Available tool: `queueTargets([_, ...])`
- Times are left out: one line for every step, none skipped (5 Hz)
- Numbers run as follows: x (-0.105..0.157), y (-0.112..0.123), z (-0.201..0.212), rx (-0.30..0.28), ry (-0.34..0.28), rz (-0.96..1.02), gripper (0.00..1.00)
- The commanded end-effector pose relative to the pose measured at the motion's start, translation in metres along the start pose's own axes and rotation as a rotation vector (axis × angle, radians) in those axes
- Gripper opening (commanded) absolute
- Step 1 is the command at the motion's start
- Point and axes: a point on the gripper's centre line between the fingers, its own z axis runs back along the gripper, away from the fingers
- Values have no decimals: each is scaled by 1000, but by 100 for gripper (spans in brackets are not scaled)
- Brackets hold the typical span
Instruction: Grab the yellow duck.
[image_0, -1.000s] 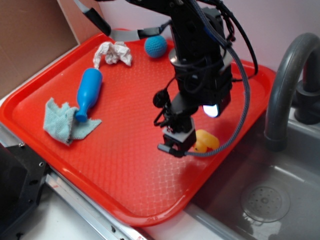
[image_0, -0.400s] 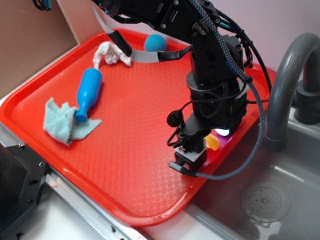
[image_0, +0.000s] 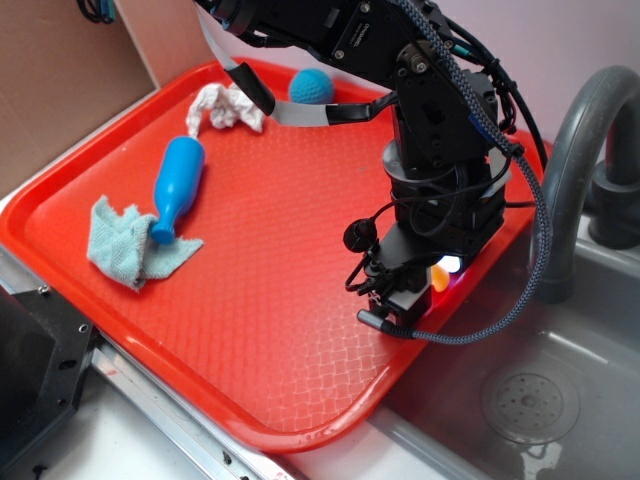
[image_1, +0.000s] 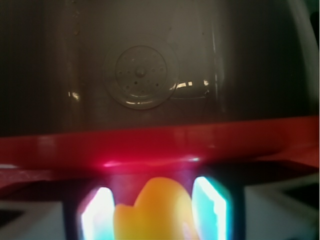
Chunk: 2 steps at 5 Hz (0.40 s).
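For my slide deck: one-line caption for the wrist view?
End effector fingers flank the yellow duck at the red tray edge, sink drain beyond.

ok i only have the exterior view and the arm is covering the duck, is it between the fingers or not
Observer: Yes. On the wrist view the duck sits between the two lit fingers, one on each side of it.
Operator: is it near the tray edge
Observer: Very near. The tray rim runs straight across just beyond the duck, with the sink drain past it.
Operator: fingers closed on it yet
Observer: I cannot tell. The gripper brackets the duck closely, but glare hides whether the pads touch it.
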Motion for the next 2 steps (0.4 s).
queueTargets([-26,-9,44,57,10,297,0])
queueTargets([-64,-8,90,28,72,545,0])
